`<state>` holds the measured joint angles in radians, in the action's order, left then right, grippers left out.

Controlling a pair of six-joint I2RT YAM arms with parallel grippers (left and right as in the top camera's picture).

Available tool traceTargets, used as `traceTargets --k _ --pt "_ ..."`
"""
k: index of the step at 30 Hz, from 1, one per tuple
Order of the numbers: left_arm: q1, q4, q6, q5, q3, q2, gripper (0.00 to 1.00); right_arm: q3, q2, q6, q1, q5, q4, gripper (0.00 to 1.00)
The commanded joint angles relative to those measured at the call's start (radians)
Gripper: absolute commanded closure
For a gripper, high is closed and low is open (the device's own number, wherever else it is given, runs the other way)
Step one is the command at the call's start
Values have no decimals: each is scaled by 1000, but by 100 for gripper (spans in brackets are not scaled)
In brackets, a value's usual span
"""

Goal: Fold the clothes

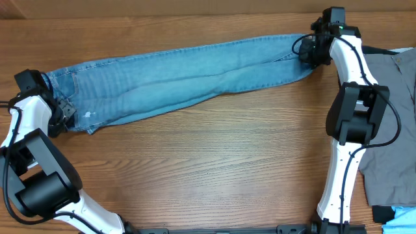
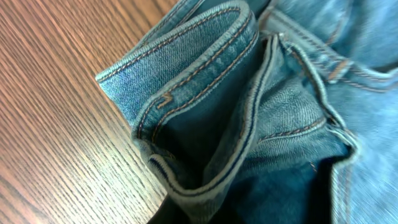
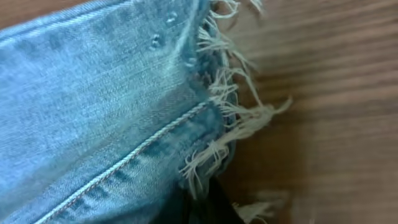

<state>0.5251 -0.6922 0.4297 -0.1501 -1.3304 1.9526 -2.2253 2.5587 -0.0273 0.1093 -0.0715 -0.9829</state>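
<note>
Across upper half of wood table [image 1: 214, 162]: jeans [image 1: 182, 81] laid out flat, full length, slight diagonal, waist toward L arm, leg ends toward R arm. Grey trousers [image 1: 398, 123] at far R edge of table, apart from jeans. L gripper [image 1: 65, 112] at waist end, jaws clamped tight on bunched waistband [image 2: 186, 81]. R gripper [image 1: 307, 51] at leg end, jaws pinched closed on frayed hem [image 3: 231, 124]; white threads hang loose over wood beside it.
</note>
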Motion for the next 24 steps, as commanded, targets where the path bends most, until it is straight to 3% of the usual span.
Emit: traceTargets --k 1,7,13,18,24 --pt "6 -14 -56 43 5 69 96 64 69 23 -16 78 -136 96" --pt "5 -14 -56 59 4 69 96 64 69 -97 0 82 -360 96" --pt "5 -61 -74 69 4 69 96 64 69 -112 3 82 -594 96" --pt "4 -78 -124 161 4 51 96 64 69 -135 11 101 -713 96" --pt "4 -66 -182 173 3 2 96 77 60 -146 20 56 -698 96"
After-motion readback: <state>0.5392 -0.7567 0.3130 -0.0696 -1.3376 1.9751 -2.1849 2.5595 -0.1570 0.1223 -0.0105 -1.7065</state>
